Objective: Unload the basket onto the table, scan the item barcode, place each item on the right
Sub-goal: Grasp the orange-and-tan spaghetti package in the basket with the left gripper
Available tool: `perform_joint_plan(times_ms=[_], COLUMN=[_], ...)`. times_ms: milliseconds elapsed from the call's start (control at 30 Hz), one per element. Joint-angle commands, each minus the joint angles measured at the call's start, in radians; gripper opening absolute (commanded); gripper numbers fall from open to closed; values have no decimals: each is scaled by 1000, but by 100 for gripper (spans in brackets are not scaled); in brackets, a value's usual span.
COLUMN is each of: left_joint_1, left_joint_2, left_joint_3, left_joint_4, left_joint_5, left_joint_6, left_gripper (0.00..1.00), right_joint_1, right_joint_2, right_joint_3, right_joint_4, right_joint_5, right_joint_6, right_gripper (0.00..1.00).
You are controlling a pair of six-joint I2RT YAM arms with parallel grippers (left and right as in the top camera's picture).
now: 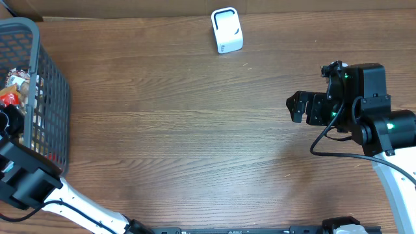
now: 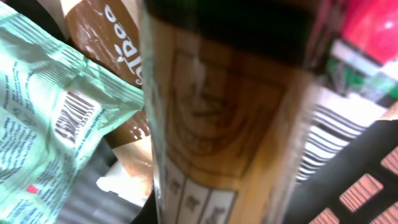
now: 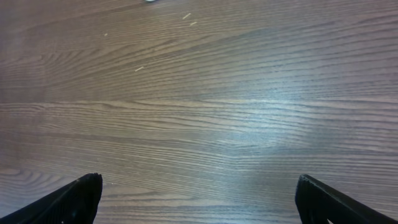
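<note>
Left gripper (image 1: 6,127), down inside the grey mesh basket (image 1: 55,84), pinches a brown labelled packet. A mint-green barcoded packet (image 2: 43,118) lies just beside it. Right gripper (image 1: 294,108) hangs spread above the wooden table (image 1: 182,130).

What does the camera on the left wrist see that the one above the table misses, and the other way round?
Only the left wrist view: a brown-labelled packet close up, and a pale green packet with its barcode. Only the overhead view: the wooden table, the white box at its far edge and the right gripper. Both: the grey basket, its dark mesh in the wrist view's lower right.
</note>
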Motion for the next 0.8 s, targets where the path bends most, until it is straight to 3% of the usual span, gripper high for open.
perform_joint_plan(times_ms=[0,333,600,767], left_joint_1=[-6,-8,-8,-8], left_joint_2=[23,22,2,-107], left_joint_3=[125,595,780,882], left_joint_4=[-86,-214,-247,-249], left_joint_5=[32,163,276,315], left_joint_6=[-93,-88,-52,-58], left_gripper=[4,4,4,4], right_joint_1=[-5,-5,-5,-5], right_joint_2=[-4,-4,-4,-4], right_joint_3=[21,21,21,21], right_joint_4=[6,7,22,28], right_joint_5=[10,10,10,10], right_joint_6=[-5,-4,-5,-5], right_gripper=[100,100,100,100])
